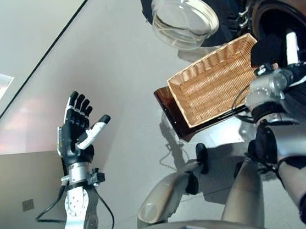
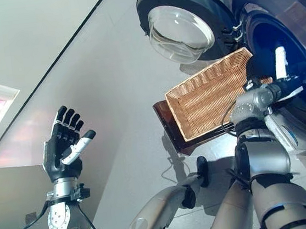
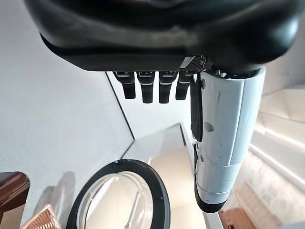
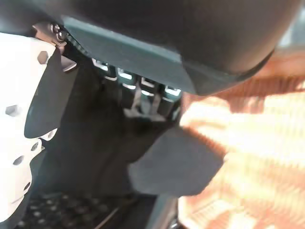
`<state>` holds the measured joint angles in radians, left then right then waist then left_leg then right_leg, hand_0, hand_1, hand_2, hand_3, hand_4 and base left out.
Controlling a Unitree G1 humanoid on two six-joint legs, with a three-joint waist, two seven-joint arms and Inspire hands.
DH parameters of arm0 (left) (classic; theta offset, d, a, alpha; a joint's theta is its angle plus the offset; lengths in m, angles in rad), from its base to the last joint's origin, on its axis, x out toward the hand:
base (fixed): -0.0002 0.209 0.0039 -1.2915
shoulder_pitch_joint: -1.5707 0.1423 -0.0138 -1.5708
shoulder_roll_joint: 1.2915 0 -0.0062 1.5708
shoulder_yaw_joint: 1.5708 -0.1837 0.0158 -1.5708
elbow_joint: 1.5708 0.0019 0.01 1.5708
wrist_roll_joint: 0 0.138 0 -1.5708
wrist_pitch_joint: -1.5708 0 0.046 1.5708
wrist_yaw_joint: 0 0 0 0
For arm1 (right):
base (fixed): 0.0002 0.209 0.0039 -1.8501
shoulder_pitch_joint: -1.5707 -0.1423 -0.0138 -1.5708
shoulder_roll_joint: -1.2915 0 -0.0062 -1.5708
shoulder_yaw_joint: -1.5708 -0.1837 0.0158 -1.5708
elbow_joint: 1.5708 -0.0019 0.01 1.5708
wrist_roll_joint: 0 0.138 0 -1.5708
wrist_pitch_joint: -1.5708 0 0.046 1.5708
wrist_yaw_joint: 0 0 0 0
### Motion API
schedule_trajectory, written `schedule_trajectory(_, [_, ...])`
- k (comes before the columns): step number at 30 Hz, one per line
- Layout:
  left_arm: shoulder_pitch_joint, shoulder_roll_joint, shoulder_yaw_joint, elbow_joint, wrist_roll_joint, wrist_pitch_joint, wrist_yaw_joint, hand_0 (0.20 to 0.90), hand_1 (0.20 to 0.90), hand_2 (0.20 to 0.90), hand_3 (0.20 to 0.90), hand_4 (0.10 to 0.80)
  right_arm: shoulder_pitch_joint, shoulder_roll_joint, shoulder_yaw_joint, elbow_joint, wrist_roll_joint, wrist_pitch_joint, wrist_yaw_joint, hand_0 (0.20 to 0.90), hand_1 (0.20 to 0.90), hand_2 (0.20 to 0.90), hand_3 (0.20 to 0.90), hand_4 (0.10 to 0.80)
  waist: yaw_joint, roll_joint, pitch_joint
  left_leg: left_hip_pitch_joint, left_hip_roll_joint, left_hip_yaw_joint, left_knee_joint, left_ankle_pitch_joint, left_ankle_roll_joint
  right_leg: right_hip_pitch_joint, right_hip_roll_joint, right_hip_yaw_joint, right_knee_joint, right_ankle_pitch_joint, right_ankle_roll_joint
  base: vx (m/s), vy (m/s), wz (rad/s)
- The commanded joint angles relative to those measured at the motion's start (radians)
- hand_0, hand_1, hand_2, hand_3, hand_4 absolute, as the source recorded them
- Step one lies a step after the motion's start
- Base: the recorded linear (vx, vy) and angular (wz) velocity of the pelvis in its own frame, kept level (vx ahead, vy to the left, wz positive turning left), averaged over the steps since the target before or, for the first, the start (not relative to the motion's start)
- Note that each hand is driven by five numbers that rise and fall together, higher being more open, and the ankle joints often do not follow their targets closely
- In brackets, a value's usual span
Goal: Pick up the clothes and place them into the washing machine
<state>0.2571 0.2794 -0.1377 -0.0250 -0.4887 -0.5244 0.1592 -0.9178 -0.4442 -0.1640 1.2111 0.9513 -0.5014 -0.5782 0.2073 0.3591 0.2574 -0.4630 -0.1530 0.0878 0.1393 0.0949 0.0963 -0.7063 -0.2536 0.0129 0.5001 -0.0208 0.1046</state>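
My right hand (image 1: 268, 51) is at the mouth of the washing machine's dark drum (image 1: 291, 16), just past the far corner of the wicker basket (image 1: 216, 85). In the right wrist view a dark grey cloth (image 4: 176, 162) hangs just beyond its straight fingers (image 4: 140, 98). The white-covered thumb (image 4: 24, 119) stands apart from them, and the perforated drum wall (image 4: 62, 205) shows below. My left hand (image 1: 76, 129) is raised far to the left with fingers spread and nothing in it. No other clothes show in the basket.
The washer's round glass door (image 1: 186, 17) swings open to the left of the drum, above the basket. The basket rests tilted on a dark brown stand (image 1: 169, 108). A pale wall runs along the left.
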Motion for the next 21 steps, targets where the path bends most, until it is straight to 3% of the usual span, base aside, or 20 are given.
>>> schedule_trajectory(1, [-0.026, -0.018, 0.074, -0.01, -0.038, -0.086, 0.002, 0.9, 0.9, 0.9, 0.9, 0.8, 0.051, 0.011, 0.061, -0.086, -0.056, -0.049, 0.066, 0.9, 0.9, 0.9, 0.9, 0.8, 0.029, -0.003, -0.051, -0.119, 0.028, -0.014, 0.085, -0.077, -0.085, 0.1, 0.028, -0.032, -0.093, -0.051, -0.052, 0.038, -0.03, -0.03])
schedule_trajectory(5, [-0.024, -0.035, 0.072, 0.034, -0.042, -0.077, -0.012, 0.9, 0.9, 0.9, 0.9, 0.8, 0.152, 0.091, 0.044, -0.123, -0.038, -0.057, 0.095, 0.9, 0.9, 0.9, 0.9, 0.8, 0.015, -0.045, -0.049, -0.076, 0.036, -0.024, 0.092, -0.094, -0.081, 0.162, 0.033, -0.039, -0.114, -0.048, -0.045, 0.086, -0.026, -0.05])
schedule_trajectory(8, [-0.036, -0.035, 0.073, 0.18, 0.031, -0.048, 0.003, 0.9, 0.9, 0.9, 0.9, 0.8, 0.344, 0.184, 0.053, -0.183, -0.072, -0.044, 0.126, 0.9, 0.9, 0.9, 0.9, 0.8, -0.018, -0.126, -0.061, 0.043, 0.047, -0.038, 0.072, -0.108, -0.088, 0.317, 0.033, -0.07, -0.197, -0.039, -0.029, 0.181, -0.055, -0.05])
schedule_trajectory(10, [-0.042, -0.031, 0.06, 0.238, 0.056, -0.036, 0.005, 0.9, 0.9, 0.9, 0.9, 0.8, 0.376, 0.188, 0.058, -0.173, -0.093, -0.03, 0.131, 0.9, 0.9, 0.9, 0.9, 0.8, -0.026, -0.141, -0.068, 0.066, 0.049, -0.043, 0.057, -0.1, -0.09, 0.349, 0.035, -0.08, -0.229, -0.023, -0.025, 0.124, -0.052, 0.09])
schedule_trajectory(12, [-0.058, -0.034, 0.034, 0.388, 0.091, -0.009, 0.005, 0.9, 0.9, 0.9, 0.9, 0.8, 0.435, 0.202, 0.073, -0.134, -0.131, 0.002, 0.14, 0.9, 0.9, 0.9, 0.9, 0.8, -0.041, -0.176, -0.081, 0.115, 0.054, -0.049, 0.03, -0.098, -0.096, 0.408, 0.039, -0.097, -0.289, -0.006, -0.018, 0.167, -0.074, -0.08])
schedule_trajectory(13, [-0.079, -0.04, 0.016, 0.557, 0.131, 0.009, 0.011, 0.9, 0.9, 0.9, 0.9, 0.8, 0.512, 0.221, 0.088, -0.122, -0.169, 0.035, 0.168, 0.9, 0.9, 0.9, 0.9, 0.8, -0.059, -0.213, -0.099, 0.164, 0.056, -0.046, 0.006, -0.108, -0.096, 0.454, 0.042, -0.105, -0.335, 0.005, -0.01, 0.181, -0.073, -0.09])
schedule_trajectory(16, [-0.112, -0.067, 0.036, 0.832, 0.161, 0.036, 0.025, 0.9, 0.9, 0.9, 0.9, 0.8, 0.663, 0.23, 0.087, -0.134, -0.252, 0.086, 0.222, 0.9, 0.9, 0.9, 0.9, 0.8, -0.095, -0.267, -0.141, 0.227, 0.066, -0.036, -0.046, -0.106, -0.095, 0.51, 0.048, -0.108, -0.416, 0.046, 0.005, 0.148, -0.045, -0.1])
schedule_trajectory(20, [-0.149, -0.083, 0.025, 1.171, 0.28, 0.079, 0.047, 0.9, 0.9, 0.9, 0.9, 0.8, 0.857, 0.244, 0.036, -0.071, -0.368, 0.131, 0.259, 0.9, 0.9, 0.9, 0.9, 0.8, -0.146, -0.305, -0.192, 0.317, 0.076, -0.019, -0.106, -0.103, -0.094, 0.575, 0.052, -0.118, -0.444, 0.06, 0.02, 0.101, -0.012, -0.29])
schedule_trajectory(21, [-0.15, -0.083, 0.025, 1.171, 0.28, 0.079, 0.047, 0.9, 0.9, 0.9, 0.9, 0.8, 0.857, 0.244, 0.036, -0.071, -0.368, 0.131, 0.259, 0.9, 0.9, 0.9, 0.9, 0.8, -0.146, -0.305, -0.191, 0.318, 0.076, -0.02, -0.106, -0.102, -0.094, 0.577, 0.052, -0.118, -0.444, 0.06, 0.02, 0.054, -0.007, -0.14])
